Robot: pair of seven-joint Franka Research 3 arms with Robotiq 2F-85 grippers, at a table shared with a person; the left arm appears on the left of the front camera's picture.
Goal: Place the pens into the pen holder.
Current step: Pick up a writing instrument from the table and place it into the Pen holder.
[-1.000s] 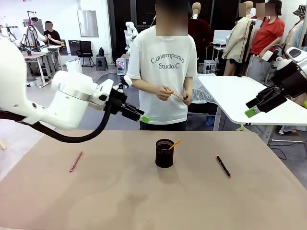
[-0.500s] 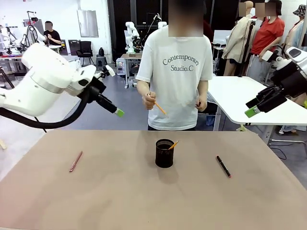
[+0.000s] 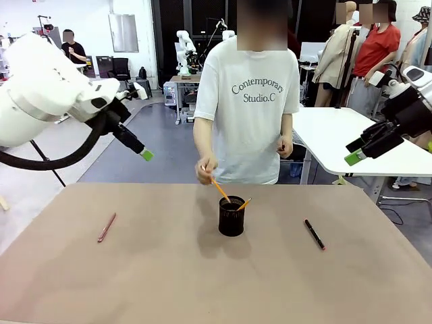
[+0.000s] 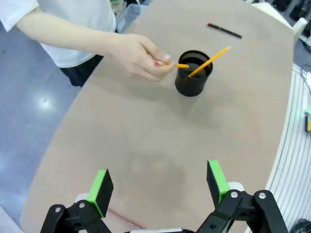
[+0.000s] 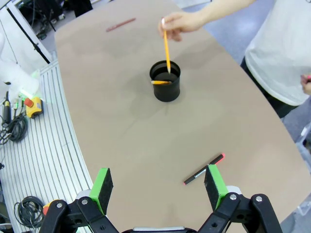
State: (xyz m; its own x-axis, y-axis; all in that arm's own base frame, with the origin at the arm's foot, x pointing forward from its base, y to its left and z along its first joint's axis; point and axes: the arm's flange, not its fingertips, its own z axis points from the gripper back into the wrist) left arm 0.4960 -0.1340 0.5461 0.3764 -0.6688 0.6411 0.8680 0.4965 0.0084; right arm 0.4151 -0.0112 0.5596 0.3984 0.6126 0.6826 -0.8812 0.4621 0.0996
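Your left claw (image 4: 159,183) hangs high above the tabletop's (image 3: 169,283) left end with its jaws spread wide and nothing between the green pads. Your right claw (image 5: 158,185) is also up in the air, above the right part of the tabletop, gaping wide and empty. The pen holder (image 3: 231,217) stands upright near the middle of the tabletop, a little toward the far edge where the person stands. One yellow pencil (image 3: 244,203) is already in it, leaning against the rim with its upper end sticking out toward your right. The person's hand (image 3: 206,172) reaches down from the far side and pinches a second yellow pencil (image 3: 219,190) by its upper end, with the lower end inside the mouth of the holder. You can't quite tell from these angles whether that end has reached the bottom of the cup. The pinkish-red pen (image 3: 106,227) lies flat on the tabletop well to the left of the holder, roughly below your left claw, with its length running toward the far edge. The black pen (image 3: 314,234) lies flat well to the right of the holder, its red tip pointing toward your side of the tabletop. Neither lying pen touches anything but the tabletop, and both are well apart from the claws.
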